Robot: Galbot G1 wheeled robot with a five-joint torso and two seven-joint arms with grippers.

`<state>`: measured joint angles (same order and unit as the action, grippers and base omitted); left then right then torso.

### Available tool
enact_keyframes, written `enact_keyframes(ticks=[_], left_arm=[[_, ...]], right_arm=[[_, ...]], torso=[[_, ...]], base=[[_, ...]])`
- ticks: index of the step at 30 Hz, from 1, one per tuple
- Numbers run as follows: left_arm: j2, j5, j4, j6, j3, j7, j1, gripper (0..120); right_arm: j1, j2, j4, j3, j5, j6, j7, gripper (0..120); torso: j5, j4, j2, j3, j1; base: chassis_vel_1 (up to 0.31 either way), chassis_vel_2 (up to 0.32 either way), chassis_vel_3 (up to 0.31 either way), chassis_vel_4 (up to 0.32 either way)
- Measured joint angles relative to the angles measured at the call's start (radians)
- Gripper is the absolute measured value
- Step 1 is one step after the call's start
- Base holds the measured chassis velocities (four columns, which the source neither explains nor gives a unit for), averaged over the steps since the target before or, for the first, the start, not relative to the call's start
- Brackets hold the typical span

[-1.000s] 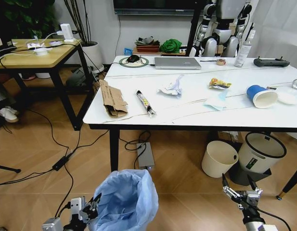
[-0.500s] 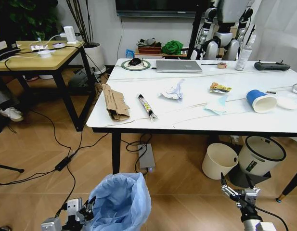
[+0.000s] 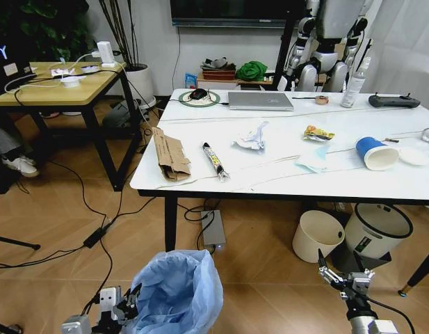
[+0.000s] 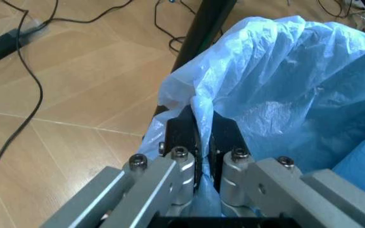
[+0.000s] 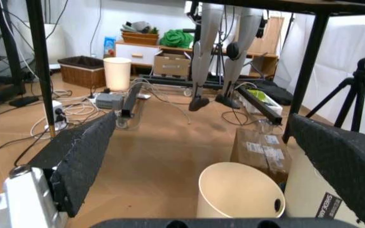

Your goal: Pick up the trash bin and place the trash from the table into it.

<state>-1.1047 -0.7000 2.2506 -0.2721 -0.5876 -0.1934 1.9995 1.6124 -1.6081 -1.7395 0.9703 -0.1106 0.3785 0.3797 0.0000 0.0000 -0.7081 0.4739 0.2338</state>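
The trash bin [image 3: 181, 291], lined with a puffy light-blue bag [image 4: 277, 80], stands low in front of me on the floor side of the table. My left gripper [image 3: 133, 299] is shut on the bag at the bin's rim [image 4: 201, 135]. The right gripper [image 3: 338, 266] hangs open and empty [image 5: 203, 122] near the floor at right. On the white table [image 3: 270, 182] lies the trash: torn cardboard [image 3: 170, 154], a long wrapper [image 3: 214, 160], crumpled paper [image 3: 252, 136], a yellow snack wrapper [image 3: 317, 132], a clear packet [image 3: 313, 160], a blue cup [image 3: 374, 152] and a white lid [image 3: 414, 156].
A cream bin [image 3: 318, 234] and a white-and-grey bin [image 3: 377, 227] stand under the table's right end. A laptop [image 3: 261, 101] and small items sit at its far edge. A wooden desk [image 3: 54, 82] is at left. Cables [image 3: 96, 236] cross the floor.
The whole head view has shifted a little, so the camera moved. The bin stays in my left gripper and the right gripper stays open.
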Motion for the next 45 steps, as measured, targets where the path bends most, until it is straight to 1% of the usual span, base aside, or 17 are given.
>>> enact_keyframes(ticks=[1, 8, 10, 13, 18, 21, 22, 27, 29, 34, 37, 41, 43, 45], left_arm=[[0.000, 0.000, 0.000, 0.000, 0.000, 0.000, 0.000, 0], [0.002, 0.000, -0.004, 0.001, 0.005, 0.001, -0.005, 0], [0.002, 0.000, -0.004, 0.001, 0.006, 0.001, -0.005, 0], [0.002, 0.001, -0.008, 0.001, 0.011, 0.002, -0.008, 0], [0.005, 0.001, -0.010, 0.001, 0.015, 0.002, -0.013, 0], [0.010, -0.001, -0.012, 0.001, 0.016, 0.002, -0.021, 0], [0.010, -0.001, -0.012, 0.001, 0.016, 0.002, -0.021, 0], [0.012, -0.002, -0.014, 0.001, 0.019, 0.001, -0.021, 0], [0.012, -0.002, -0.014, 0.001, 0.019, 0.002, -0.021, 0], [0.012, -0.002, -0.017, 0.001, 0.023, 0.002, -0.022, 0], [0.012, -0.002, -0.017, 0.001, 0.023, 0.002, -0.022, 0], [0.011, -0.001, -0.017, 0.001, 0.021, 0.004, -0.022, 0], [0.011, 0.000, -0.017, 0.001, 0.019, 0.005, -0.021, 0], [0.012, 0.000, -0.015, 0.001, 0.016, 0.009, -0.020, 0]], right_arm=[[0.000, 0.000, 0.000, 0.000, 0.000, 0.000, 0.000, 100], [0.003, 0.000, -0.007, 0.003, 0.000, -0.001, 0.000, 100], [0.003, 0.000, -0.008, 0.004, 0.000, -0.001, 0.000, 100], [0.006, 0.000, -0.014, 0.011, 0.000, -0.004, -0.007, 100], [0.006, 0.000, -0.017, 0.017, -0.001, -0.007, -0.011, 100], [0.009, 0.000, -0.025, 0.023, -0.004, -0.009, -0.013, 100], [0.009, 0.000, -0.025, 0.023, -0.004, -0.009, -0.013, 100], [0.013, 0.000, -0.028, 0.023, -0.005, -0.009, -0.014, 100], [0.014, 0.000, -0.028, 0.023, -0.005, -0.009, -0.014, 100], [0.015, 0.000, -0.030, 0.023, -0.004, -0.009, -0.014, 100], [0.015, 0.000, -0.030, 0.023, -0.004, -0.009, -0.014, 100], [0.015, 0.000, -0.030, 0.023, -0.004, -0.008, -0.014, 100], [0.015, 0.000, -0.030, 0.023, -0.004, -0.008, -0.014, 100], [0.015, 0.000, -0.030, 0.022, -0.004, -0.008, -0.014, 100]], torso=[[0.0000, 0.0000, 0.000, 0.000, 0.000], [0.0001, 0.0000, -0.036, 0.022, 0.014], [0.0000, 0.0000, -0.039, 0.024, 0.015], [0.0000, 0.0000, -0.059, 0.035, 0.023], [0.0001, 0.0000, -0.071, 0.043, 0.028], [0.0000, 0.0000, -0.088, 0.053, 0.035], [0.0000, 0.0000, -0.088, 0.053, 0.035], [0.0000, -0.0001, -0.116, 0.068, 0.048], [0.0000, 0.0000, -0.120, 0.071, 0.049], [0.0000, 0.0000, -0.149, 0.087, 0.062], [0.0000, 0.0000, -0.157, 0.092, 0.065], [0.0000, 0.0000, -0.182, 0.105, 0.076], [0.0000, 0.0000, -0.185, 0.108, 0.077], [0.0000, -0.0001, -0.198, 0.116, 0.082]], base=[[0.000, 0.000, 0.000, 0.000], [0.000, 0.000, 0.000, 0.000], [0.000, 0.000, 0.000, 0.000], [0.000, 0.000, 0.000, 0.000], [0.000, 0.000, 0.000, 0.000], [0.000, 0.000, 0.000, 0.000], [0.000, 0.000, 0.000, 0.000], [0.000, 0.000, 0.000, 0.000], [0.000, 0.000, 0.000, 0.000], [0.000, 0.000, 0.000, 0.000], [0.000, 0.000, 0.000, 0.000], [0.000, 0.000, 0.000, 0.000], [0.000, 0.000, 0.000, 0.000], [0.000, 0.000, 0.000, 0.000]])
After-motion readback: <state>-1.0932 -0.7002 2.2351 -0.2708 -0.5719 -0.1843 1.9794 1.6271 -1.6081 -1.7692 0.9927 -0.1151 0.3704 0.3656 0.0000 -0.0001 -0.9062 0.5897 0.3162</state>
